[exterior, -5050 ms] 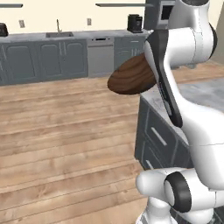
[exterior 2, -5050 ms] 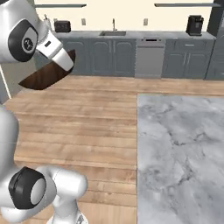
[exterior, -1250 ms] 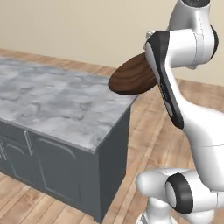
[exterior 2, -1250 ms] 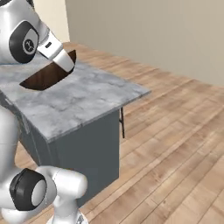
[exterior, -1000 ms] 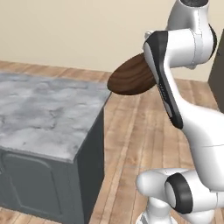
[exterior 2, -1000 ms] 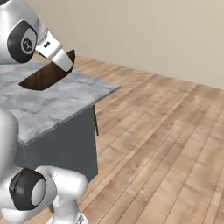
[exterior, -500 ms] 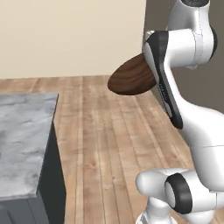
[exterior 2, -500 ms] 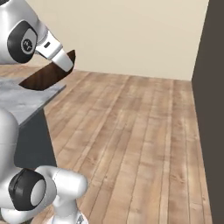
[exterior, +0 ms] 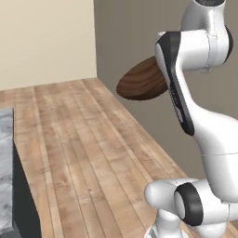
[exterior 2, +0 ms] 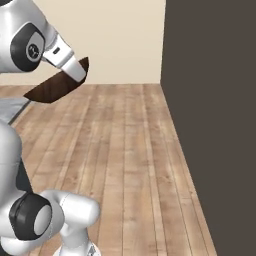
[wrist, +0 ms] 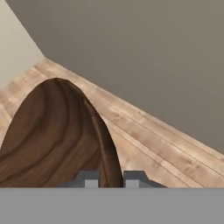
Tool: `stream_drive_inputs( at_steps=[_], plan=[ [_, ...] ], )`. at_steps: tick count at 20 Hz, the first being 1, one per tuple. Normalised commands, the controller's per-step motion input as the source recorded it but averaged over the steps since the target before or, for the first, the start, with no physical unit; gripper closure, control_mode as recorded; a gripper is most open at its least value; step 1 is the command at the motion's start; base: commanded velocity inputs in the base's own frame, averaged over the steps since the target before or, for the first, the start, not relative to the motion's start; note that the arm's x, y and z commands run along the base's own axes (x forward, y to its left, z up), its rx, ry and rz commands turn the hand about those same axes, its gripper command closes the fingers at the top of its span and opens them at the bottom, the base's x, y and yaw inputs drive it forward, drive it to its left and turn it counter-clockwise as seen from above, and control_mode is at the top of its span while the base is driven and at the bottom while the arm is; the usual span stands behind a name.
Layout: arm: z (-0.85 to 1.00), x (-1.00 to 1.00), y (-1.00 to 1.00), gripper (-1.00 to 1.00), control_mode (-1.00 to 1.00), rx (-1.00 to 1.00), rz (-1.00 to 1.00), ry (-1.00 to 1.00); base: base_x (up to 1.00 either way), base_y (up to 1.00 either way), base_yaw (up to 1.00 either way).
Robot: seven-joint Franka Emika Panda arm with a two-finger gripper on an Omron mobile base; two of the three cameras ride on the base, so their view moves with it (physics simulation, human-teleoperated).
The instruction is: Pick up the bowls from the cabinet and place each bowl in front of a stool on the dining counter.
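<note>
- One wooden bowl [exterior: 141, 80] hangs tilted in the air, well above the plank floor [exterior 2: 125, 150].
- Gripper [wrist: 110, 178] pinches the bowl's rim, jaws narrow.
- Only a corner of the marble counter [exterior: 4, 153] shows at the left edge, well apart from the bowl.
- Judged progress: this bowl is out of the cabinet but not yet set down; placing remains.

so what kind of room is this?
Probably a home kitchen or dining area, though little shows: wood plank floor, cream wall, a marble-topped counter at the edge, and a wooden bowl held in the pincer.
</note>
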Motion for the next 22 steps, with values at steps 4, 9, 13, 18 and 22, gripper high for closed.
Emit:
stream_drive_inputs(
  at_steps=[4,9,13,18,22],
  plan=[
    [0.0,0.0,0.0,1.0,1.0,0.0,0.0,0.0,0.04,-0.06,0.05],
    [0.0,0.0,0.0,1.0,1.0,0.0,0.0,0.0,0.9,-0.14,0.03],
    [0.0,0.0,0.0,1.0,1.0,0.0,0.0,0.0,1.0,-0.17,0.01],
    [0.0,0.0,0.0,1.0,1.0,0.0,0.0,0.0,1.0,-0.11,0.05],
    [0.0,0.0,0.0,1.0,1.0,0.0,0.0,0.0,1.0,-0.08,0.11]
  ],
)
